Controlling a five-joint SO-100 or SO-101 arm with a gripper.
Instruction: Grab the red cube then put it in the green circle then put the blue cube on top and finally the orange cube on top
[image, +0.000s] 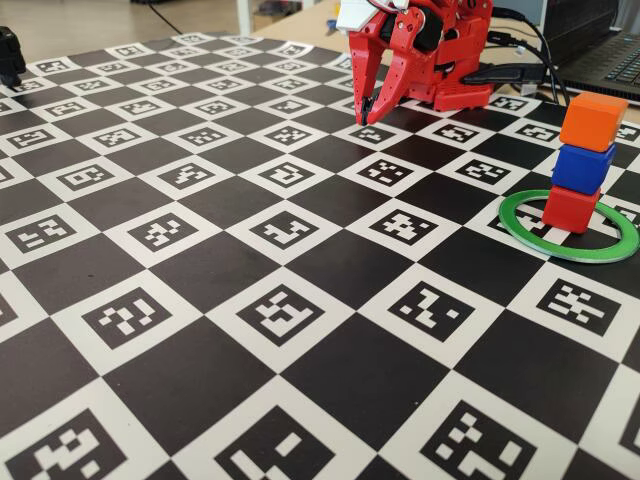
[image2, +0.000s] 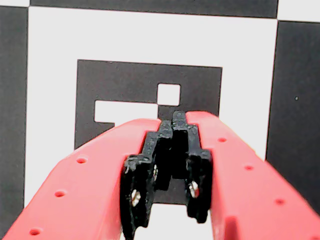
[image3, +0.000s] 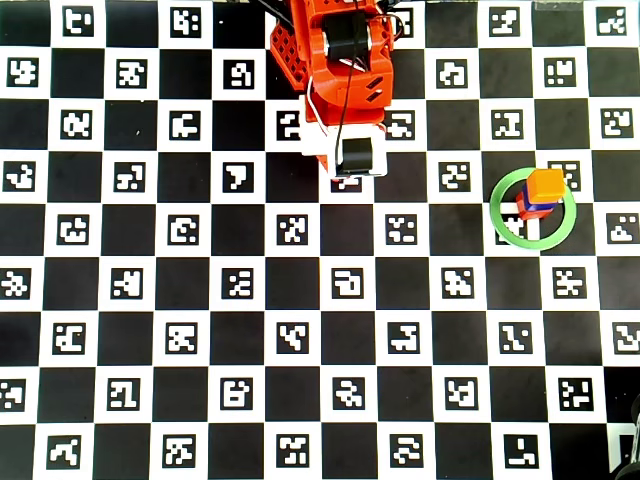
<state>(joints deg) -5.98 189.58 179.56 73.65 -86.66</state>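
My claw (image2: 172, 131) is pressed together, holding nothing. Its tips point down just over the worktop (image: 300, 330).

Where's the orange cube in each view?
Fixed view: orange cube at right edge, topping the stack.
Wrist view: not in it, only the gripper over a marker.
Overhead view: right of centre, on the stack.
Shared landmark: green circle around the stack's base.
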